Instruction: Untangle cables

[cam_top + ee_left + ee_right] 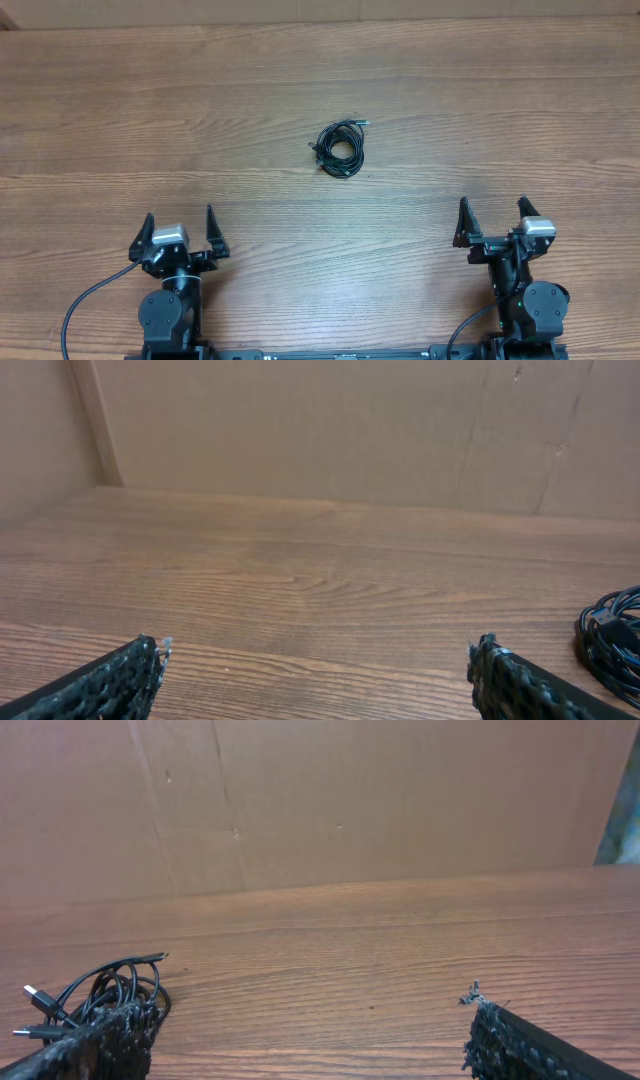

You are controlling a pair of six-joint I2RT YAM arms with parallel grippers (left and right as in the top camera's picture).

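**Left.** The left gripper sits near the front edge of the brown wood-grain table and points toward the far side. Its fingers are spread wide with nothing between them. In the left wrist view the textured black fingertips hang high over bare wood. Judgement: this is a ready posture, with the jaws set wide for a first reach.

**Centre.** The cables are thin black flexible wires gathered into one small loose coil. The coil lies flat on the table between the two arms, farther out than either gripper and well apart from both. It shows at the right edge of the left wrist view and at the lower left of the right wrist view. Small plug tips poke out of the bundle there. I cannot count the wires in the knot. Judgement: the mid-table spot puts the coil within reach of both arms.

**Right.** The right gripper mirrors the left, with its fingers wide and holding nothing. A plain brown cardboard wall stands behind the table.

**Status (judgement).** Untangling has not begun. A sensible first move is for one gripper to pin the coil while the other draws out a free plug end. The risk is that the whole bundle drags along, or that a thin wire slips from the pads.
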